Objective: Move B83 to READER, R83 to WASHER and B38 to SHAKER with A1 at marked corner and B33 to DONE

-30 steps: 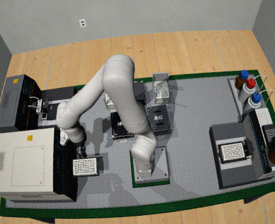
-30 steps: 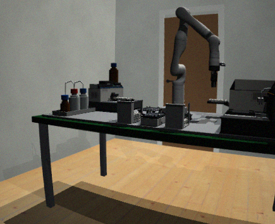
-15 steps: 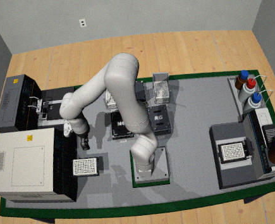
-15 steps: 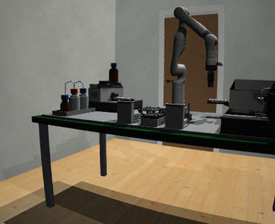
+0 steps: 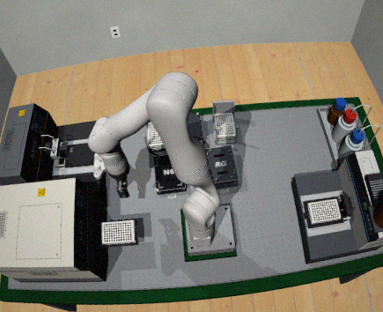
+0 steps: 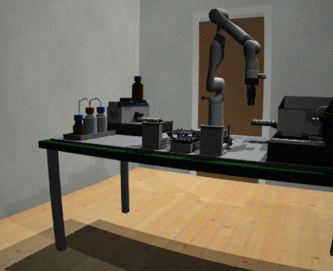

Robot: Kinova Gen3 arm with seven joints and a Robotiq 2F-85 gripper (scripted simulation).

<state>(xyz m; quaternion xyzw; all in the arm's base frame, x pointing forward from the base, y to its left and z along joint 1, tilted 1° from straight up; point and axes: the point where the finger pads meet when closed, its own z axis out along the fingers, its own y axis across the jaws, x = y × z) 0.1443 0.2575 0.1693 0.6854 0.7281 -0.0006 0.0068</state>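
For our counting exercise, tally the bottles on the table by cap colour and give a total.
Blue-capped bottles: 3 (small brown bottle, white bottle, tall brown bottle)
Red-capped bottle: 1
Total: 4

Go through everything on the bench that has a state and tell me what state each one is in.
gripper: open, empty, raised above the deck
plate at the white instrument: flat on its tray
plate at the right-hand instrument: flat in its nest
rack behind RG: plate showing inside
N6 nest: partly hidden by the arm
RG nest: no plate
bottles: upright, capped
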